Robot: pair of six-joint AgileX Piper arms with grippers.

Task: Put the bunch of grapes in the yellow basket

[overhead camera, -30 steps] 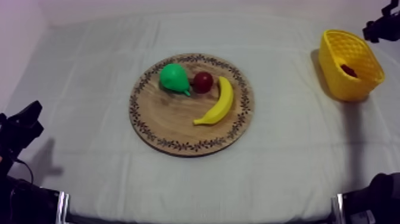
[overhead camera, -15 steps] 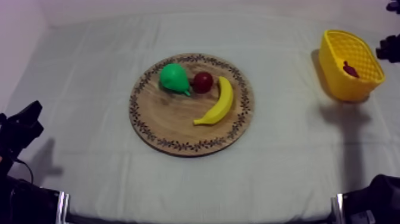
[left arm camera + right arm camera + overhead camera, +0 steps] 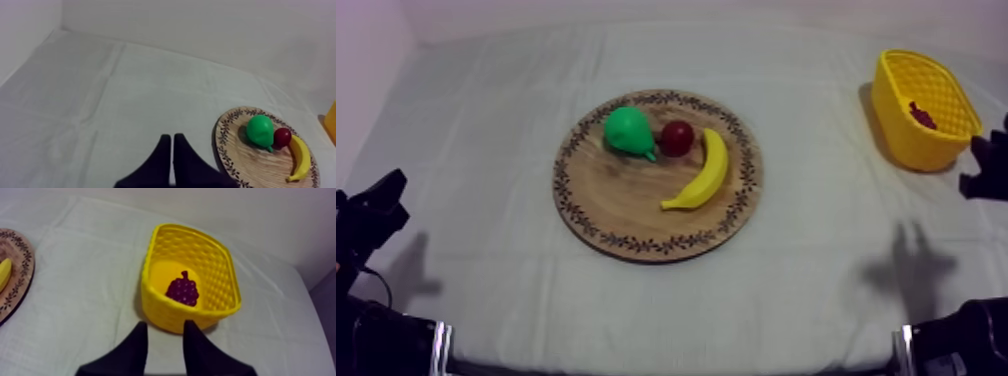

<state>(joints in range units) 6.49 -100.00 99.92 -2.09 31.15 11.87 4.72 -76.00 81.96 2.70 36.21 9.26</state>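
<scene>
The dark purple bunch of grapes [image 3: 183, 290] lies on the floor of the yellow basket [image 3: 165, 308], which stands at the table's far right [image 3: 906, 125]; in the top view the grapes [image 3: 922, 115] peek over its rim. My right gripper [image 3: 166, 325] is open with nothing between its fingers and hangs just short of the basket's near wall. From above, it [image 3: 986, 165] is at the right edge, in front of the basket. My left gripper [image 3: 172, 145] is shut on nothing, resting low at the left [image 3: 376, 205], well away from the wooden board [image 3: 626, 215].
On the board [image 3: 240, 155] lie a green pear [image 3: 627, 130], a small red fruit [image 3: 677, 137] and a banana [image 3: 704, 172]. The board's rim [image 3: 15, 283] and the banana's tip [image 3: 4, 273] show left of the basket. Bare cloth separates board and basket.
My right gripper has moved from above the basket's far side down along the right edge to the basket's near side. The grapes stay in the basket. The left arm is still.
</scene>
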